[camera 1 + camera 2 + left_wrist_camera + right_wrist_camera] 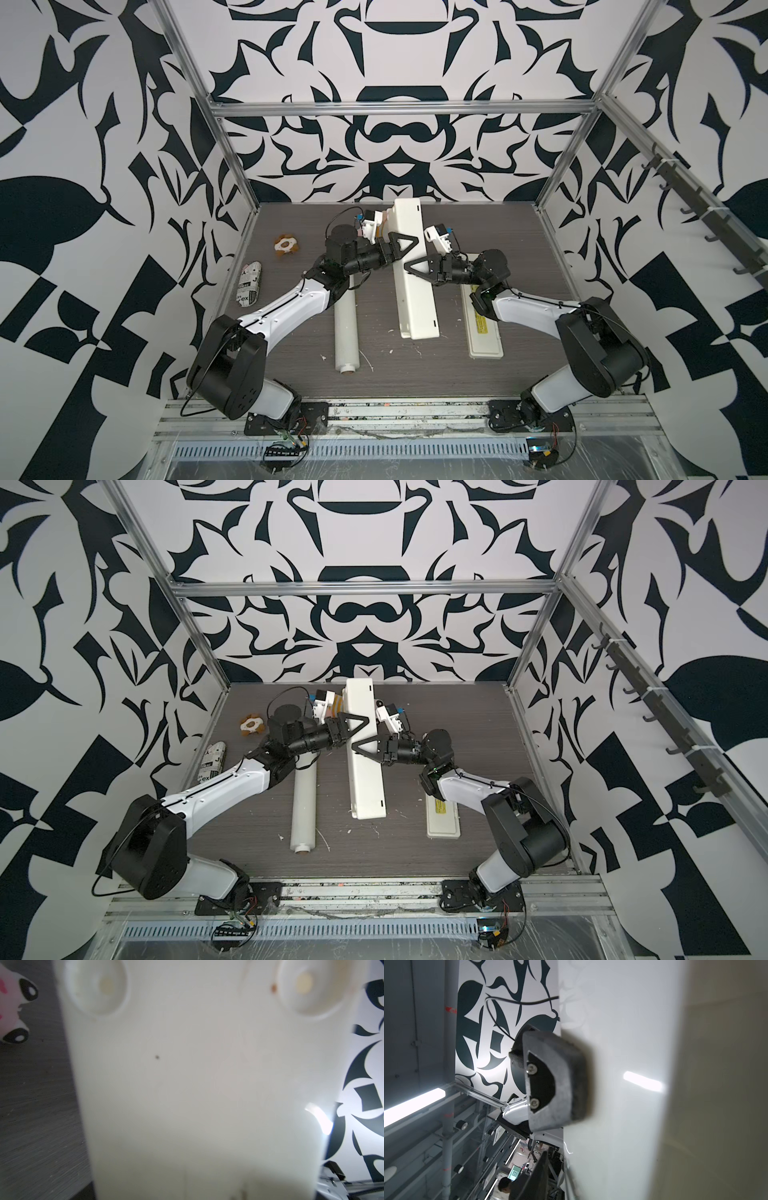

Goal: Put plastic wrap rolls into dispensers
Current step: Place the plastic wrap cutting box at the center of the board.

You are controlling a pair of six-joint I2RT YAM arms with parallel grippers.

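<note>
The long cream-white dispenser (415,291) is held up lengthwise over the middle of the table, seen in both top views. My left gripper (399,245) reaches it from the left, one black finger across its top. Its foot-studded face (197,1084) fills the left wrist view and hides the jaws. My right gripper (417,268) comes from the right. One of its finger pads (556,1084) presses flat on the glossy white wall (623,1043); the other is hidden behind it. The plastic wrap roll (345,328) lies free on the table to the left, its far end under my left arm.
A flat cream piece with a yellow label strip (484,332) lies at the right, partly under my right arm. At the left edge are a newsprint-patterned bundle (248,284) and a brown-and-white plush (286,245). A pink toy (12,1012) sits beside the dispenser's far end.
</note>
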